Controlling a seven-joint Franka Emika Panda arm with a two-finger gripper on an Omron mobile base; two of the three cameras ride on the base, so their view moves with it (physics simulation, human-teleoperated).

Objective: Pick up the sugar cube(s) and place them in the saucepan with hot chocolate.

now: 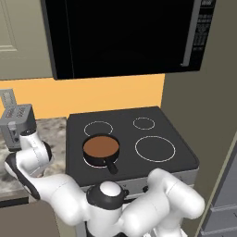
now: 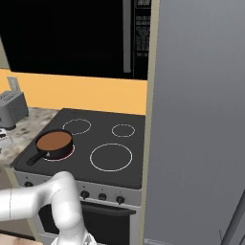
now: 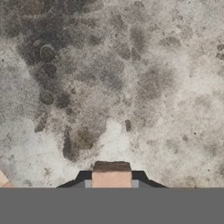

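Stovetop (image 1: 180, 152): one saucepan (image 1: 101, 149); one sugar cube (image 3: 111, 176)

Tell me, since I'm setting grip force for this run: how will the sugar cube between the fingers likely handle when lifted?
The sugar cube is tiny, so probably very light. Its flat faces sit squarely between the fingers, so it likely won't roll. As pressed sugar it may crumble if squeezed hard; its edges look sharp and intact above the mottled counter.

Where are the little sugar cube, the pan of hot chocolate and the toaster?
sugar cube (image 3: 111, 178): hand view, its front face.
saucepan (image 1: 101, 146): left base view, the brown liquid.
toaster (image 2: 10, 109): right base view, its side.
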